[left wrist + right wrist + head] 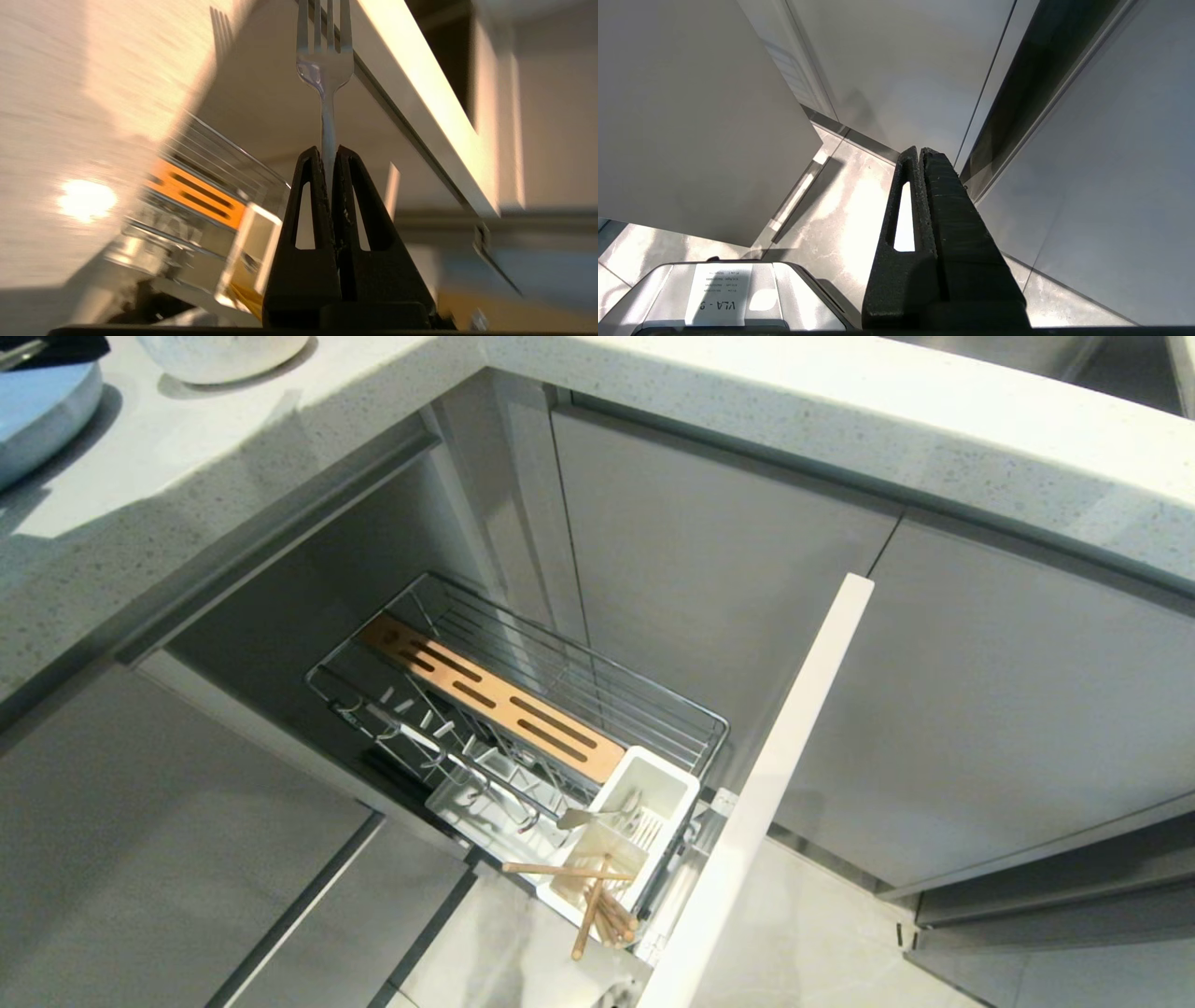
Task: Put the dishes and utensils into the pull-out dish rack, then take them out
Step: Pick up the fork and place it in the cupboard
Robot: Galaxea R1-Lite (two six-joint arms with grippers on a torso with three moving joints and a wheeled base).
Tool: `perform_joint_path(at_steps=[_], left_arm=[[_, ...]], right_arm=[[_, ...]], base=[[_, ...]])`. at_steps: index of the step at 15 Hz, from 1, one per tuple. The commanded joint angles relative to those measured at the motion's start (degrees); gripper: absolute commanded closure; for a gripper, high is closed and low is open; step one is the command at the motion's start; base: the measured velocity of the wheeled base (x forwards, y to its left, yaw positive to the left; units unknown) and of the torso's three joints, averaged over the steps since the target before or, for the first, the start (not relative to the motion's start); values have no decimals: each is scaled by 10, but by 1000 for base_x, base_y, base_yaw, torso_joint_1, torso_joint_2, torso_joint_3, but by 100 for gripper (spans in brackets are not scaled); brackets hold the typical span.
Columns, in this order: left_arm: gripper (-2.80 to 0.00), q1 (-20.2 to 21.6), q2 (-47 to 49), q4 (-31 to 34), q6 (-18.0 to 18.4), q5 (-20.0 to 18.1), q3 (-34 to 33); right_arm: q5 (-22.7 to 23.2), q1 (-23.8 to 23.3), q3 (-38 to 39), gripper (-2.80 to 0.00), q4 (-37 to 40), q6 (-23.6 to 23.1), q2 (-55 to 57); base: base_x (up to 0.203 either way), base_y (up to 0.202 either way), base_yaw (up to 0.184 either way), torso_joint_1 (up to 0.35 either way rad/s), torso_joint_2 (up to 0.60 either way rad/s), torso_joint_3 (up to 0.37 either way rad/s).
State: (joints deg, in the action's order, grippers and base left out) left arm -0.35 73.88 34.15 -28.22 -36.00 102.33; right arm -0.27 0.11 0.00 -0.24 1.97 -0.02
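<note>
Speckled white countertop [794, 401], grey cabinets; left tool [328, 156] pinching fork [325, 70]; right tool [920, 154] pressed together.

A home kitchen is indicated by a speckled stone countertop [840, 420], grey handleless cabinet fronts [1008, 709], a pull-out dish rack [523, 709] and a tiled floor [822, 943].

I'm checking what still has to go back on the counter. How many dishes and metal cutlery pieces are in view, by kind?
Flat round light-blue plate: 1, on the speckled countertop
Plain white bowl: 1, on that countertop
Silver metal fork: 1, gripped by the left hand
Other silver metal cutlery piece: 1, in the white plastic utensil cup
Total: 4
</note>
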Motion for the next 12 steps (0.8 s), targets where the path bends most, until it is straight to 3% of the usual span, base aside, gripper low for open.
perform_joint_path(at_steps=[1, 3, 5, 7, 9, 12], left_arm=[[0, -76, -19, 7, -1, -2, -24], [0, -144, -20, 34, 13, 2, -35], [0, -184, -16, 75, 93, 2, -62], [0, -195, 3, 110, 145, 2, -74], [0, -208, 29, 140, 164, 7, -72], [0, -265, 63, 184, 169, 27, -62]], right_arm=[[0, 0, 1, 0, 0, 0, -2], [0, 1, 1, 0, 0, 0, -2], [0, 1, 1, 0, 0, 0, -2], [0, 1, 1, 0, 0, 0, -2], [0, 1, 1, 0, 0, 0, -2], [0, 0, 1, 0, 0, 0, -2]], base=[[0, 0, 0, 0, 0, 0], [0, 0, 0, 0, 0, 0], [0, 0, 0, 0, 0, 0], [0, 0, 0, 0, 0, 0], [0, 0, 0, 0, 0, 0], [0, 0, 0, 0, 0, 0]])
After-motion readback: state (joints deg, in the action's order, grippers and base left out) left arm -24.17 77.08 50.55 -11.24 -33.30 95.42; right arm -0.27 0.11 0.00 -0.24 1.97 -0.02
